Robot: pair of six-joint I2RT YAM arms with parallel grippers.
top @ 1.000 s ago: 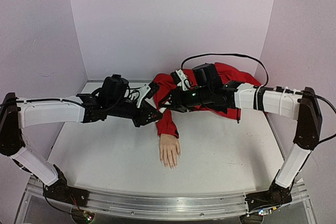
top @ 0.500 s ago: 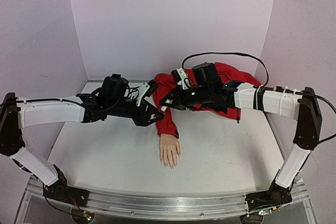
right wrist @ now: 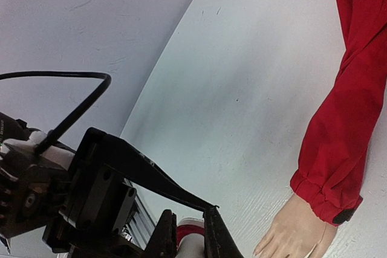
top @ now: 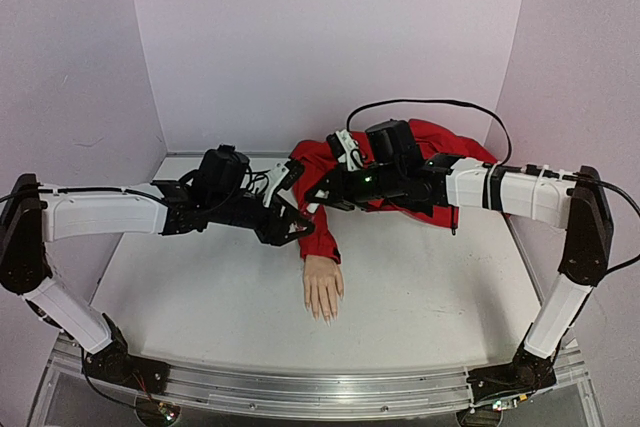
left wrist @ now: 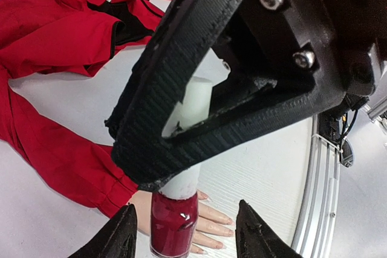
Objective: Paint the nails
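Your right gripper (right wrist: pixel 188 222) has just clamped the white cap (left wrist: pixel 180 187). Your left gripper (left wrist: pixel 185 206) has sprung open around the bottle (left wrist: pixel 174 228), so uncapping comes before the nails (top: pixel 323 316).

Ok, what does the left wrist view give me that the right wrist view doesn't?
Left wrist only: the left gripper open, its fingers either side of the dark-red bottle with gaps showing, plus the jacket's collar and the table's front rail.
Right wrist only: the left arm's black housing and a black cable.
Both: the right gripper shut on the white cap, the red sleeve and the mannequin hand.
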